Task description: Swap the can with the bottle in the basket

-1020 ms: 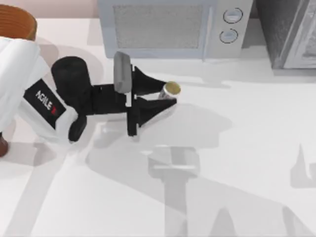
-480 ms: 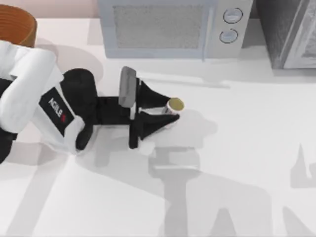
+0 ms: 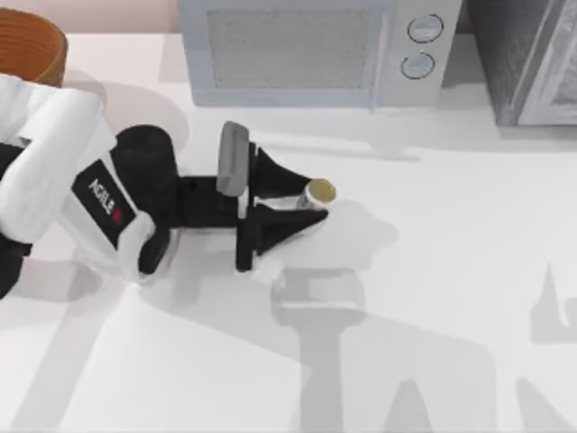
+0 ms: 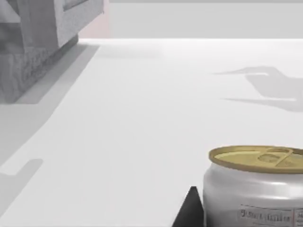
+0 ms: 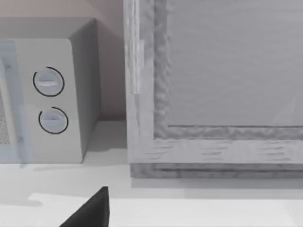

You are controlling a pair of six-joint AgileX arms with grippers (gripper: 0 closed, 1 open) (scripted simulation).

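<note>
The can [image 3: 318, 192], white with a dull gold top, sits upright between the black fingers of my left gripper [image 3: 311, 200], which is shut on it near the middle of the table. In the left wrist view the can [image 4: 258, 189] is close up, with one black fingertip [image 4: 190, 213] against its side. The orange-brown woven basket [image 3: 32, 45] stands at the far left back corner, behind my left arm. The bottle is out of view. A dark part of my right gripper [image 5: 90, 210] shows in the right wrist view, facing the back of the table.
A grey microwave [image 3: 306, 50] stands along the back edge, just behind the can, and shows again as the microwave [image 5: 47, 94] in the right wrist view. A grey cabinet [image 3: 532, 63] fills the back right corner. White tabletop [image 3: 433, 271] stretches to the right and front.
Over the last second my left gripper carried the can toward the table's front and slightly right. In the last half second it has barely moved.
</note>
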